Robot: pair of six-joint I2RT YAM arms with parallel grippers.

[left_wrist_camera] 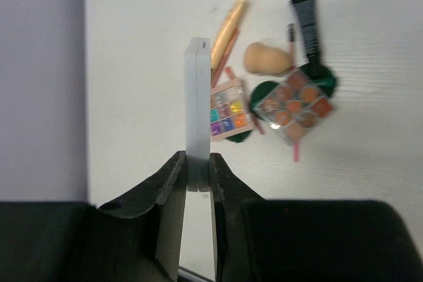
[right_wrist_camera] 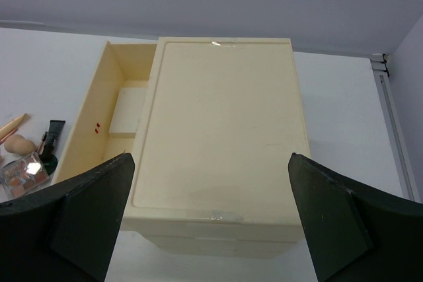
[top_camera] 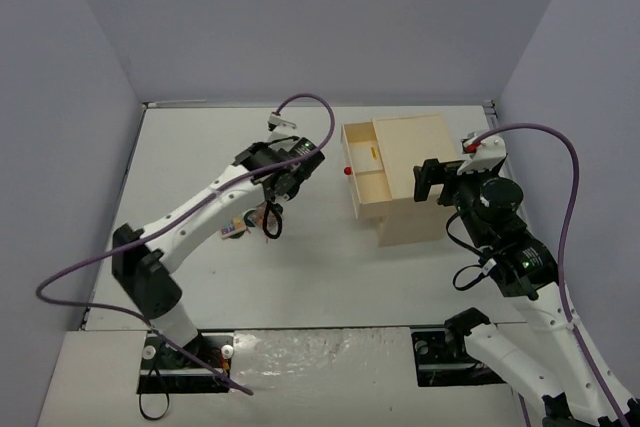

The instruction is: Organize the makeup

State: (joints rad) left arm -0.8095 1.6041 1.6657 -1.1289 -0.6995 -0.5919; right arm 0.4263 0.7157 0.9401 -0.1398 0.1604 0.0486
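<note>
My left gripper (left_wrist_camera: 197, 176) is shut on a flat white case (left_wrist_camera: 197, 104), held edge-on above the table. Below it lies the rest of the makeup: a colourful palette (left_wrist_camera: 228, 110), a clear palette of orange-brown pans (left_wrist_camera: 297, 105), a black tube (left_wrist_camera: 307, 21), a gold tube (left_wrist_camera: 228, 31), a beige sponge (left_wrist_camera: 264, 59), dark green compacts (left_wrist_camera: 325, 82) and a pink pencil (left_wrist_camera: 296, 151). From above, the left gripper (top_camera: 271, 205) hovers beside that pile (top_camera: 240, 227). My right gripper (right_wrist_camera: 210, 163) stands wide open over the box, holding nothing.
The beige wooden drawer box (top_camera: 415, 182) sits at centre right, its top drawer (top_camera: 363, 172) pulled out to the left with a red knob (top_camera: 347, 170). The box's flat top (right_wrist_camera: 221, 130) fills the right wrist view, and the open drawer (right_wrist_camera: 125, 107) shows at the left.
</note>
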